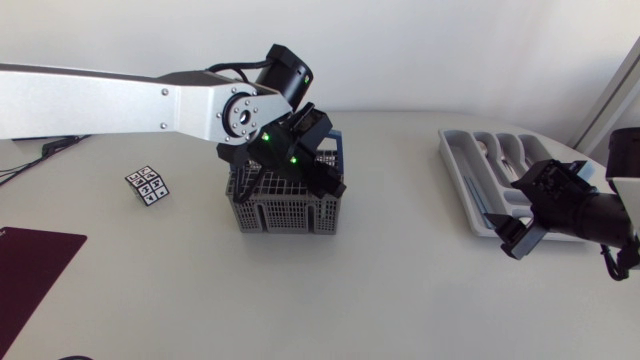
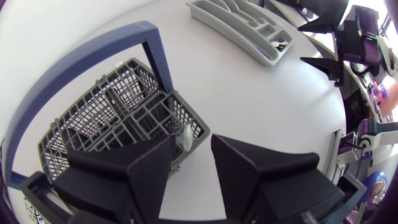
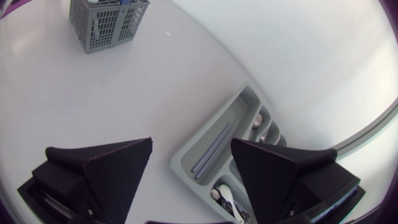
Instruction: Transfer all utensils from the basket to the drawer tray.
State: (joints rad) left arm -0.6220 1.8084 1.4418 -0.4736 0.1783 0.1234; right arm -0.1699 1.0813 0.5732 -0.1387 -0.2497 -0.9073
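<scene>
Left gripper (image 2: 193,138) hovers over the basket (image 2: 93,118) — fingers narrowly parted, gripping nothing (right gripper (image 3: 191,141) spread wide near the tray (image 3: 180,163)).

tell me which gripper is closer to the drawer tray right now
Right. The right gripper hangs open above one end of the drawer tray; the left gripper is open over the basket, well apart from the tray.

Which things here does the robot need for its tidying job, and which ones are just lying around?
For the job:
grey basket
drawer tray
utensils in the tray

Just lying about:
little checkered cube
dark red mat
</scene>
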